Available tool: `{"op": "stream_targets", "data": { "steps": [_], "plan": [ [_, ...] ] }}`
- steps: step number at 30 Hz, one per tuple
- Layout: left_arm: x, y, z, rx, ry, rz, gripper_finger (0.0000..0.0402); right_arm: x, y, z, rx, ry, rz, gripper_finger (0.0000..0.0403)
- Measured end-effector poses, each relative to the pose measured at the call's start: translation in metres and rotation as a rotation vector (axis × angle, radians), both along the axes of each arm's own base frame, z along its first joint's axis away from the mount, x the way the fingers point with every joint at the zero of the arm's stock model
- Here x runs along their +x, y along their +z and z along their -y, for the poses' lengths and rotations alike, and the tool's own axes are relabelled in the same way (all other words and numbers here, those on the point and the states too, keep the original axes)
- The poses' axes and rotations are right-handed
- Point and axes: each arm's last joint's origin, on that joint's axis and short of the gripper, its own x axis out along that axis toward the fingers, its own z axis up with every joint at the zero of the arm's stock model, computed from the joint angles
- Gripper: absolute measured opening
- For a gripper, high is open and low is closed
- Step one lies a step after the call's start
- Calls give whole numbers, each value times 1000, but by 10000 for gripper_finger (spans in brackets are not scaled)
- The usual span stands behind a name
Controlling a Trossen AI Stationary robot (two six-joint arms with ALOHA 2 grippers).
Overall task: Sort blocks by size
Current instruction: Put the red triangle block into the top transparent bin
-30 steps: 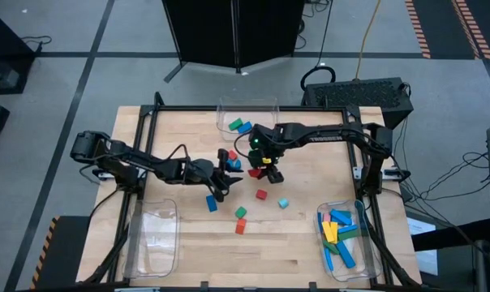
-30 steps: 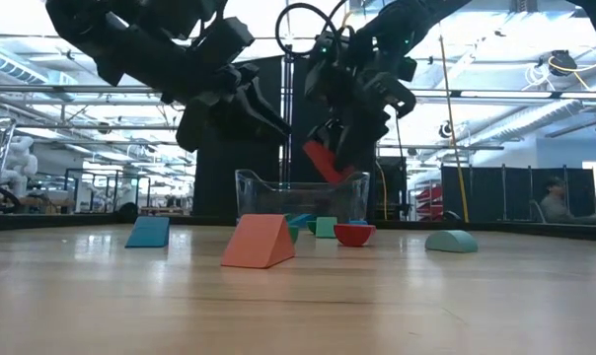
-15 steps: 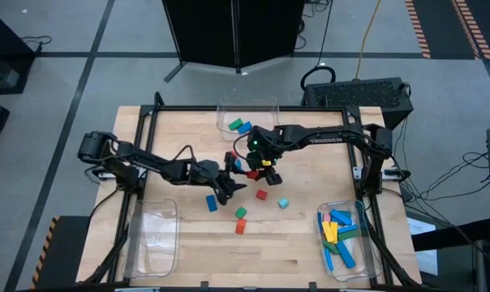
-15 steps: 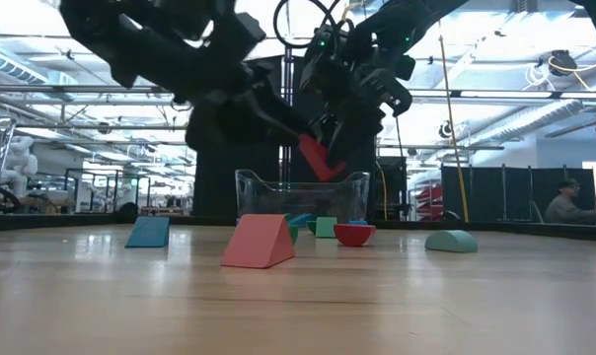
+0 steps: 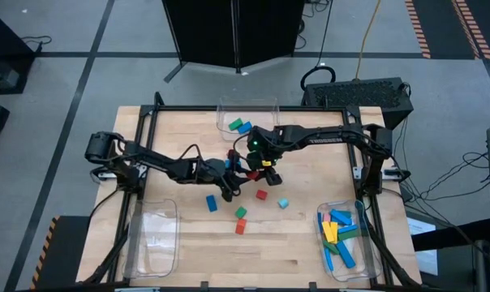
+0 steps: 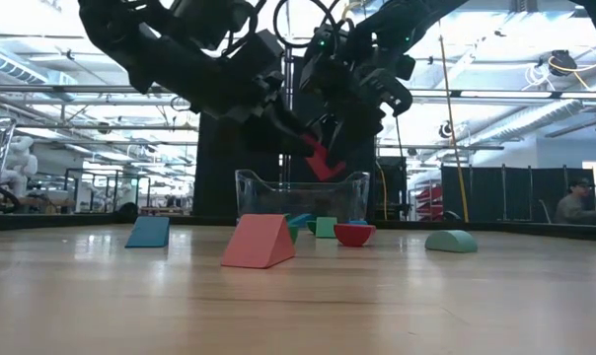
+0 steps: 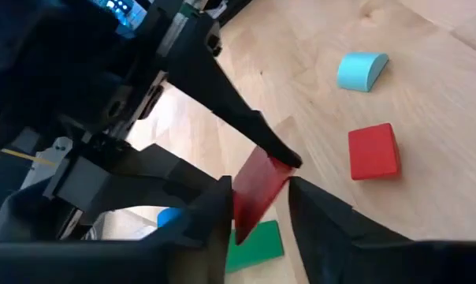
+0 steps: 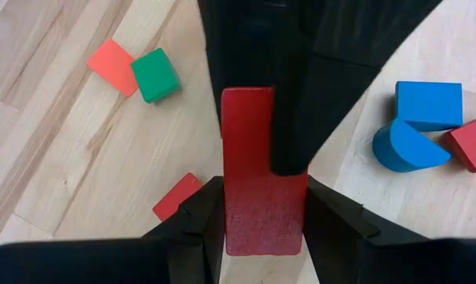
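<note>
A flat red block (image 8: 258, 158) hangs above the middle of the table between both grippers. My right gripper (image 8: 262, 188) is shut on one end of it. My left gripper (image 7: 258, 186), reaching in from the table's left, is closing on the other end. On the table below lie loose blocks: a red cube (image 5: 261, 195), a cyan half-round (image 5: 283, 203), a blue block (image 5: 212, 203), a green one (image 5: 241, 212) and a salmon one (image 5: 240, 228). Each rests flat on the wood. My left gripper is about to pinch the red block's end farthest from the right gripper (image 7: 255, 180) between its two fingers, coming in nearly level from the table's left. One finger (image 8: 289, 118) lies over the block's broad face. The block is clear of the table and tilted. My right gripper pinches the block's two long narrow sides (image 8: 236, 213) between its two fingers, near the end closest to its wrist. The fingers slant down from the table's right and lie along the block. The block is lifted clear of the table (image 6: 323, 158).
A clear bin (image 5: 247, 118) at the far edge holds a green and a blue block. A bin (image 5: 342, 239) at the near right holds several long bars. Another clear bin (image 5: 152, 239) stands near left. More blue pieces (image 8: 415, 126) lie beside the grippers.
My left gripper has moved toward the table's right, up to the red block in my right gripper. It is now closing on the block's free end. The right gripper and the block have stayed in place.
</note>
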Motion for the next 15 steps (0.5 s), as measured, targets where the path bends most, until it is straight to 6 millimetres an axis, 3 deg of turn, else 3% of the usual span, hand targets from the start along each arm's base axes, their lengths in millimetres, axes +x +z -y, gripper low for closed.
{"op": "stream_targets", "data": {
  "steps": [7,15],
  "plan": [
    [-1,-2,0,8,5,-19,72,0,0,0,5,3,-2,130],
    [-1,-2,1,-9,19,-16,51,-1,0,0,-14,35,8,141]
  ]
}}
